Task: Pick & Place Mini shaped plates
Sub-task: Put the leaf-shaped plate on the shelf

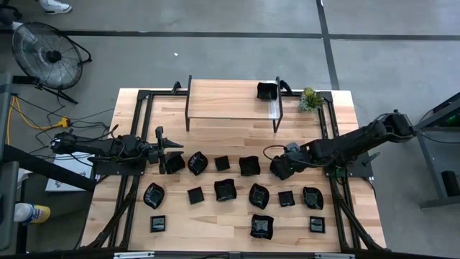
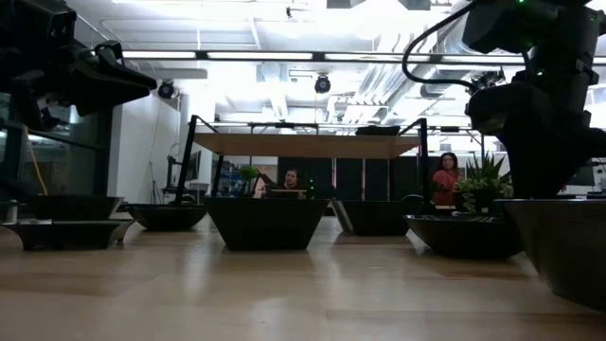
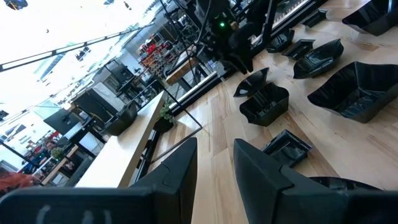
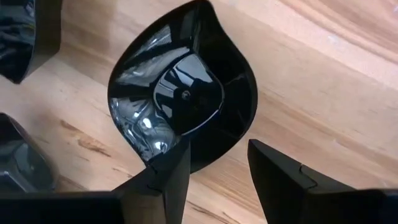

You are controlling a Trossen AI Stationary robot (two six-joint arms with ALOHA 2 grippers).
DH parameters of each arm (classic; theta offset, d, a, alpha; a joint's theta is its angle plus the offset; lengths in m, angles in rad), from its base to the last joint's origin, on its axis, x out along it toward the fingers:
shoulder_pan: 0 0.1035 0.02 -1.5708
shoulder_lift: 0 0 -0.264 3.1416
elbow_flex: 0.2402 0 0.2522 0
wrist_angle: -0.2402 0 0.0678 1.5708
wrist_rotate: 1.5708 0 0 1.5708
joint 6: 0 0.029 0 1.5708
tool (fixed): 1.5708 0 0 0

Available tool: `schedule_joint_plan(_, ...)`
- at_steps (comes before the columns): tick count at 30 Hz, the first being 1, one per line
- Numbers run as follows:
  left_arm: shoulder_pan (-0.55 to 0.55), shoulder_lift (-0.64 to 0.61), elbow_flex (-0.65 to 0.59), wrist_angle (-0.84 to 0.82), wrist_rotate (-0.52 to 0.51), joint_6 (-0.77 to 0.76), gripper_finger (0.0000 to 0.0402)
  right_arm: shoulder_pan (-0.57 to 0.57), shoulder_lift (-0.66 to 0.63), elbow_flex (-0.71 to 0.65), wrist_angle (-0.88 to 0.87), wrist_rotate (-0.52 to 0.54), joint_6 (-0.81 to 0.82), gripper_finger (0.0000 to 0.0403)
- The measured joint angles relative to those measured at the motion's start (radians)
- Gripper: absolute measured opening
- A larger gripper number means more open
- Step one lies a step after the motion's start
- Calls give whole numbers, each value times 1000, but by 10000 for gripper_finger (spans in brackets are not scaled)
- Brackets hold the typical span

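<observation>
Several small glossy black plates lie in rows on the wooden table; one more plate point(image 1: 267, 90) sits on the raised shelf point(image 1: 230, 101). My right gripper point(image 1: 280, 167) point(image 4: 217, 149) is open and low over a leaf-shaped plate point(image 4: 186, 93) at the right end of the far row, reaching in from the table's right. My left gripper point(image 1: 175, 157) point(image 3: 214, 144) is open at the left end of that row, beside a plate point(image 1: 172, 165), and points level toward the table's right. My right gripper has one finger point(image 4: 166, 171) over the leaf-shaped plate's near rim point(image 4: 152, 158), and the other finger point(image 4: 280, 177) stands outside the rim over bare wood. I cannot tell whether a finger touches the plate. The plate rests flat on the table.
Neighbouring plates point(image 1: 249, 165) point(image 1: 286, 198) lie close to the right gripper. A small green plant point(image 1: 309, 99) stands at the far right by the shelf. Black frame rails point(image 1: 334, 144) run along the table's sides. The low view shows people in the room behind the table.
</observation>
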Motion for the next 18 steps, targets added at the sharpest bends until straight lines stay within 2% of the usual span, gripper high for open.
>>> schedule_joint_plan(8, 0, 0, 0, 0, 0, 0, 101, 20, 0, -4, 14, 27, 47, 156)
schedule_joint_plan(18, 0, 0, 0, 0, 0, 0, 101, 32, 0, -77, 92, 58, 84, 156)
